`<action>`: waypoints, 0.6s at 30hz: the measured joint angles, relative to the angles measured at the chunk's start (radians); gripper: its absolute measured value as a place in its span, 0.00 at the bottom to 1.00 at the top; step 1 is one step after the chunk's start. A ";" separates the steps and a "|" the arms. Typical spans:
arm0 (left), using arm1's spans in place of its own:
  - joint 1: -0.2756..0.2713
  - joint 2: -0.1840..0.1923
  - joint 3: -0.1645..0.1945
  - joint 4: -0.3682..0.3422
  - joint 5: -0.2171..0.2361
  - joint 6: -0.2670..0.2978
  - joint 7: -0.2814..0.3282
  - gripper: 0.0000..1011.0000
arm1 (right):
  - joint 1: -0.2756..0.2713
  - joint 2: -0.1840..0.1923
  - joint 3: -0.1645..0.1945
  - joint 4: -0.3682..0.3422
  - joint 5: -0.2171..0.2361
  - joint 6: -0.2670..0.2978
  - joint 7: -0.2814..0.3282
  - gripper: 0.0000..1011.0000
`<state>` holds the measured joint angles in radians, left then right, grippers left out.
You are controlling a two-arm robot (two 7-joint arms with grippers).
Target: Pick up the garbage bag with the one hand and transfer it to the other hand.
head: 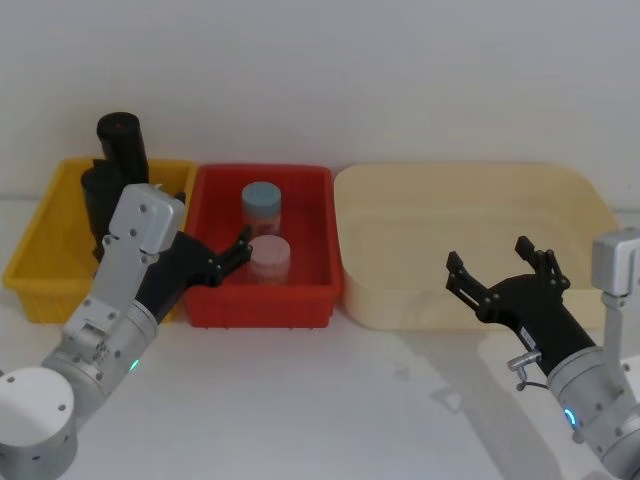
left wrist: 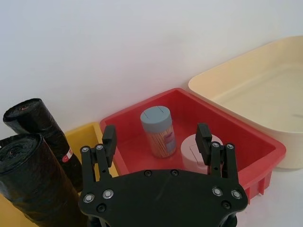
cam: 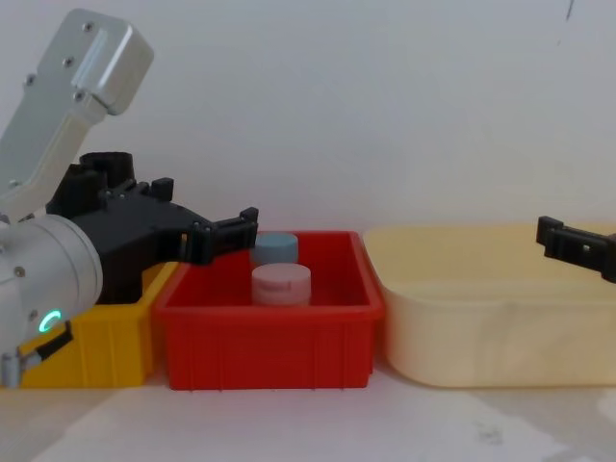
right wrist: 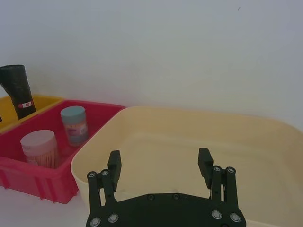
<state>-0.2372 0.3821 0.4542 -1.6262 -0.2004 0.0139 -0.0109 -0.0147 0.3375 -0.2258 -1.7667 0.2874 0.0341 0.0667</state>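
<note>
The garbage bag (left wrist: 33, 182), a plain black crinkly roll, stands in the yellow bin (head: 40, 265), also seen from my head as the garbage bag (head: 98, 198). Behind it stands a second black roll (left wrist: 38, 120) with a small red-and-white label. My left gripper (head: 210, 222), with the green ring, hovers open over the edge between the yellow and red bins, just right of the rolls and touching neither; its fingers (left wrist: 110, 137) hold nothing. My right gripper (head: 490, 258), with the blue ring, hangs open and empty at the front of the cream tub (head: 470, 215).
The red bin (head: 215, 300) in the middle holds a blue-lidded jar (head: 262, 205) and a pink-lidded jar (head: 269, 258). The large cream tub (right wrist: 199, 142) on the right has nothing in it. White table runs along the front of the bins.
</note>
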 joint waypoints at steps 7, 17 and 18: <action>0.000 0.000 0.000 0.000 0.000 0.000 0.000 0.99 | 0.000 0.000 0.000 0.000 0.000 0.000 0.000 0.99; 0.000 0.000 0.000 0.000 0.000 0.000 0.000 0.99 | 0.000 0.000 0.000 0.000 0.000 0.000 0.000 0.99; 0.000 0.000 0.000 0.000 0.000 0.000 0.000 0.99 | 0.000 0.000 0.000 0.000 0.000 0.000 0.000 0.99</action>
<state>-0.2371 0.3821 0.4542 -1.6262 -0.2004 0.0139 -0.0109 -0.0146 0.3375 -0.2258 -1.7668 0.2874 0.0340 0.0667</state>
